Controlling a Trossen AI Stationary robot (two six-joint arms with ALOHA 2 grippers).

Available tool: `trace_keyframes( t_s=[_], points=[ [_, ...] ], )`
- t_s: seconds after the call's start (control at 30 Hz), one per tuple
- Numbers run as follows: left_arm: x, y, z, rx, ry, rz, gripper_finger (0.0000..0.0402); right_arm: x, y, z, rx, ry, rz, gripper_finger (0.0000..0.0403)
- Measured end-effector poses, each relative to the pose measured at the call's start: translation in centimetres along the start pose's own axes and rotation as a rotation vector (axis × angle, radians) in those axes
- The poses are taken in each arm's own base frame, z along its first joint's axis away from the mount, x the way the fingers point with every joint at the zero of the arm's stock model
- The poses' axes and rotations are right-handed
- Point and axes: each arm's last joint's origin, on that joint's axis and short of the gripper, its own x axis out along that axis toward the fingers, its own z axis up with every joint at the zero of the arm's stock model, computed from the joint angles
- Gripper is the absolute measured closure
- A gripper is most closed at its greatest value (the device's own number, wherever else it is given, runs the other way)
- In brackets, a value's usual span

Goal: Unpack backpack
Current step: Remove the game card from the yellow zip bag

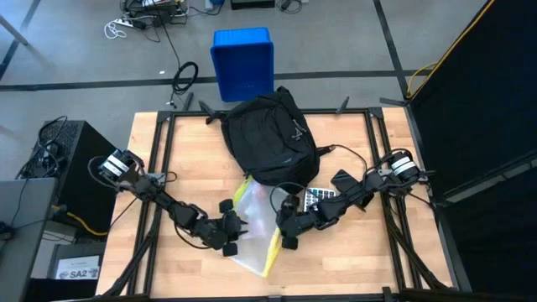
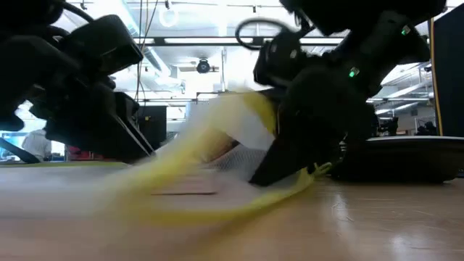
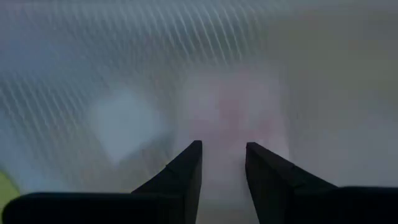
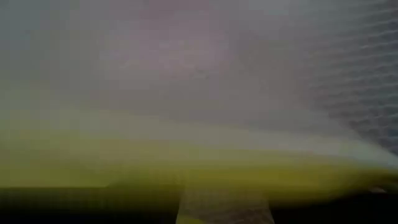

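Observation:
The black backpack [image 1: 270, 138] lies on its back at the middle of the table's far side. In front of it lies a clear mesh pouch with a yellow edge [image 1: 256, 214], with flat things inside. My left gripper [image 1: 238, 230] stands at the pouch's left side. In its wrist view the fingers [image 3: 224, 158] are open a narrow gap, with the mesh face close before them. My right gripper [image 1: 289, 233] is at the pouch's right side, part open. There the pouch [image 2: 217, 141] is raised off the wood. My left gripper is close against the pouch's mesh face [image 3: 224, 118]; I cannot tell whether it touches. My right gripper is part open at the pouch's yellow right edge [image 4: 186, 168], coming slanting down from the table's right. That side [image 2: 250, 116] is lifted and the left side lies on the table. The fingers hide the contact.
A light calculator-like thing [image 1: 320, 197] lies on the table just right of the pouch, under my right arm. A blue plastic bin [image 1: 243, 63] stands on the floor beyond the far edge. Bare wood [image 1: 336, 260] shows at the near right.

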Motion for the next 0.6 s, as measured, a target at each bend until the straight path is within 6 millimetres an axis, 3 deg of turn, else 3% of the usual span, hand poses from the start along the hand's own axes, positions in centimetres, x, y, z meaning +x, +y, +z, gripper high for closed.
trace_keyframes(
  t_s=[0.33,0.6],
  points=[
    [0.0,-0.1,-0.1,0.008,0.023,-0.023,0.0305,-0.1,0.5,0.3,-0.066,-0.031,0.033,0.0157],
    [-1.4,-1.6,-0.7,0.027,0.039,-0.103,0.0305,-0.2,0.5,0.4,-0.055,-0.043,0.030,0.0112]
  ],
)
